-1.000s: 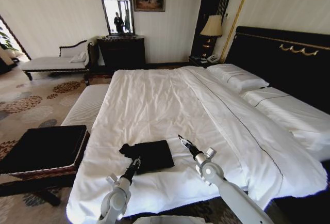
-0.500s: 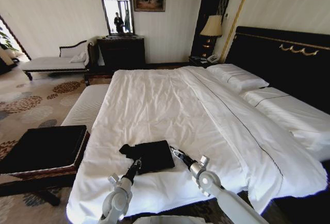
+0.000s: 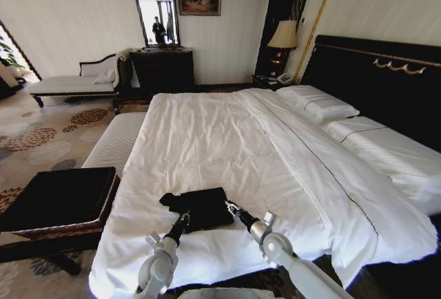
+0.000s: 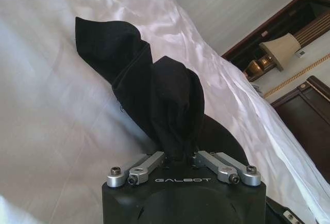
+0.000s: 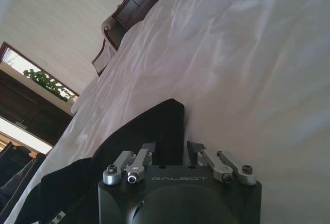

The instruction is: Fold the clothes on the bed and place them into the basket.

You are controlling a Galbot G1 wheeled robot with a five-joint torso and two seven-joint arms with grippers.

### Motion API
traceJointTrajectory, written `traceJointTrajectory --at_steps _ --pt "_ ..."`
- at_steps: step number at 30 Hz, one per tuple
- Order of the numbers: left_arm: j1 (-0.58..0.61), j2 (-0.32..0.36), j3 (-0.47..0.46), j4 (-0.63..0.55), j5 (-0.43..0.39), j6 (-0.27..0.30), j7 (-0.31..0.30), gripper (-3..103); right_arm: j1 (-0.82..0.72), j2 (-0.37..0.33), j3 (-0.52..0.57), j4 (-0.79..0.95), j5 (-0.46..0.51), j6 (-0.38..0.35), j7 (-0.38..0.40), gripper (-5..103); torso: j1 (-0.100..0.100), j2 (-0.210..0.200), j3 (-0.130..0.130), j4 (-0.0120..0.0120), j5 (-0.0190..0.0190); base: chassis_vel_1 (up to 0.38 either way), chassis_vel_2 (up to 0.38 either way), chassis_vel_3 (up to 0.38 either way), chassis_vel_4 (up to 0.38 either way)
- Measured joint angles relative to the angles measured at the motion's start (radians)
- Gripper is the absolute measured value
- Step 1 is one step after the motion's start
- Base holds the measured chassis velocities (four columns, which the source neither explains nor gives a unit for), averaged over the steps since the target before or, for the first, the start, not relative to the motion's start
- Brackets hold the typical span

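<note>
Black cloth, the T-shirt (image 3: 200, 207), lies partly folded in the lower centre of the head view, on the near part of the bed (image 3: 227, 140), whose white sheets fill the middle of the frame. My left gripper (image 4: 178, 157) has its fingers closed on a bunched corner of the shirt; in the left wrist view the fabric rises out of the pinch as a rounded hump. My right gripper (image 5: 167, 152) sits at the shirt's right-hand edge, its fingers parted, one finger (image 5: 144, 154) over the black cloth and the other over the bare sheet, gripping nothing that I can see. The basket (image 3: 58, 199), dark-lined, stands beside the bed at the lower left of the head view, well apart from the shirt.

I judge the folding to be still under way and the pickup yet to come. As I read it, the next move calls for the right gripper to close on its edge of the shirt, so that both arms can shift and fold it further on the bed.
</note>
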Motion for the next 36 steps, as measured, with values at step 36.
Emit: traceJointTrajectory --at_steps 36 --pt "0.04 0.026 -0.122 -0.299 -0.092 0.024 -0.015 10 0.015 -0.003 0.027 0.214 -0.117 0.196 0.031 4 0.0 0.0 0.0 -0.0001 -0.0001 0.0 0.0 0.0 0.0"
